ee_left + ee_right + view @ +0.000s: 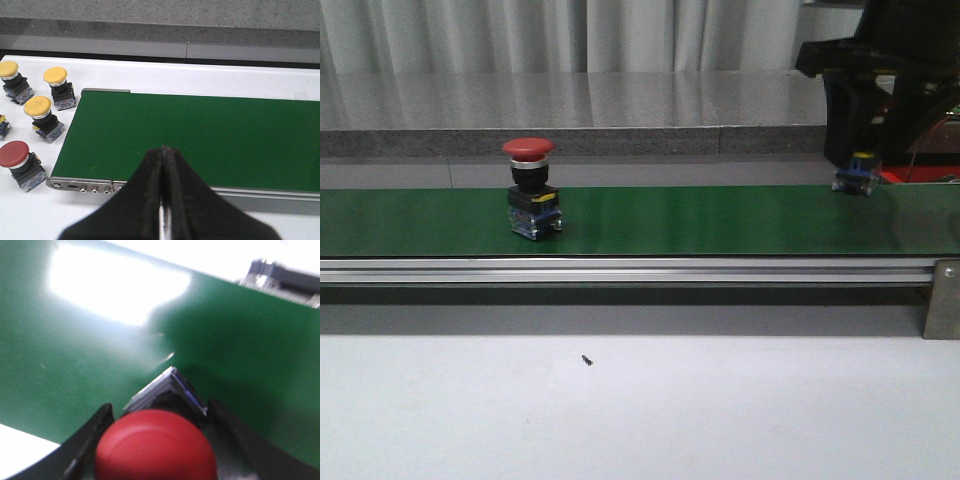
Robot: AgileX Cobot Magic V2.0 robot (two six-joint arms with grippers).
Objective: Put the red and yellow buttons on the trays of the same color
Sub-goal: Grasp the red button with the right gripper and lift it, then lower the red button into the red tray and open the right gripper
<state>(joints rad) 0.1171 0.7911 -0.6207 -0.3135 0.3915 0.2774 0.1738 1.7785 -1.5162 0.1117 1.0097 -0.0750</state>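
A red button (pixel 531 190) on a black and blue base stands upright on the green belt (pixel 720 220), left of centre. My right gripper (pixel 160 406) is shut on a second red button (pixel 156 447), its fingers on either side of the cap, just over the belt. From the front, that button's blue base (pixel 856 178) hangs under the right gripper (pixel 855 160) at the belt's far right. My left gripper (pixel 162 150) is shut on nothing over the belt's end. No tray shows clearly.
Three yellow buttons (pixel 37 106) and a red one (pixel 15 154) stand on the white table beside the belt's end (pixel 82 184). A metal rail (pixel 620 270) runs along the belt's front edge. A red patch (pixel 894 175) shows behind the right arm.
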